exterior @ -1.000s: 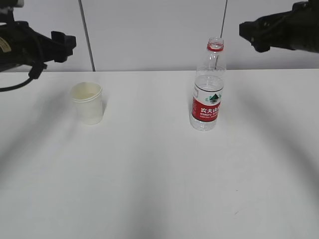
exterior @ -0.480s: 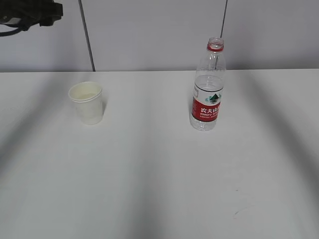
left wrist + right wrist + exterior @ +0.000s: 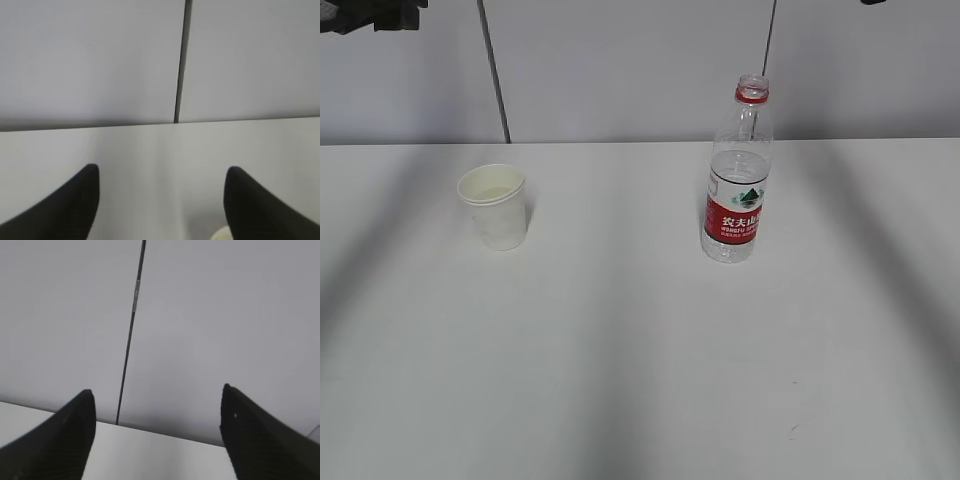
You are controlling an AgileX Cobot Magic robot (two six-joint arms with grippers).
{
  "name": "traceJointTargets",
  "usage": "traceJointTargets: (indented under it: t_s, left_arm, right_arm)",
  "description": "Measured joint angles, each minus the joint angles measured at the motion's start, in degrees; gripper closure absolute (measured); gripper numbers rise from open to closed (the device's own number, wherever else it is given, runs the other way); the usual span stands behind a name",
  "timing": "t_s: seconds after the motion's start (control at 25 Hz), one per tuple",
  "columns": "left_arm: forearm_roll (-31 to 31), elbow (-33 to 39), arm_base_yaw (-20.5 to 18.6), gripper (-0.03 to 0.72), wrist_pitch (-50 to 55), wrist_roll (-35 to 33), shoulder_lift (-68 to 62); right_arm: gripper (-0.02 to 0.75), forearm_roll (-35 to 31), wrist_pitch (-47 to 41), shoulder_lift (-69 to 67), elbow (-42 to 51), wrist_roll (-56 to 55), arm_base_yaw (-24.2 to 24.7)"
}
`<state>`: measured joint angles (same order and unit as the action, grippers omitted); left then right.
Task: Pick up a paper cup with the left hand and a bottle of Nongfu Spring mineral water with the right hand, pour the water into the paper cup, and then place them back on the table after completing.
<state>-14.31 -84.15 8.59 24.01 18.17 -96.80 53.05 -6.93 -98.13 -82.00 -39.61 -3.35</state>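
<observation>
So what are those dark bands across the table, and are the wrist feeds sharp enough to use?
Exterior view: soft, broad shadows streak the white table diagonally; paper cup and Nongfu Spring bottle are crisp. Left wrist view: the left pincer fingers are blurred dark shapes, open and empty. Right wrist view: the right pincer is equally out of focus, open, facing the wall.

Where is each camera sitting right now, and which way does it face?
Exterior view: in front of the table, looking down at a slant at the paper cup and bottle; only a bit of the left hand shows top left.
Left wrist view: raised, facing the back wall; open left gripper, cup rim at bottom edge.
Right wrist view: raised, facing the wall; open right gripper.
Shared: wall seam, table edge.
</observation>
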Motion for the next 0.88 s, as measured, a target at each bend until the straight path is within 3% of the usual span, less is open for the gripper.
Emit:
traceJointTargets:
  t_s: [0.4,0.6,0.68,0.88]
  left_arm:
    - [0.07,0.00,0.00,0.209,6.30,0.00,0.00]
    - [0.07,-0.08,0.00,0.210,9.53,0.00,0.00]
    - [0.14,-0.41,0.00,0.210,10.82,0.00,0.00]
    - [0.49,-1.83,0.00,0.210,16.29,0.00,0.00]
  right_arm:
    - [0.165,-0.72,-7.50,-0.27,-0.67,0.17,-4.22]
    - [0.165,-2.30,-15.56,-0.39,-4.03,0.26,-5.99]
    - [0.165,-5.51,-19.19,-0.39,-5.78,1.85,-6.37]
    - [0.165,-21.39,-28.97,-0.39,-9.34,13.05,-6.39]
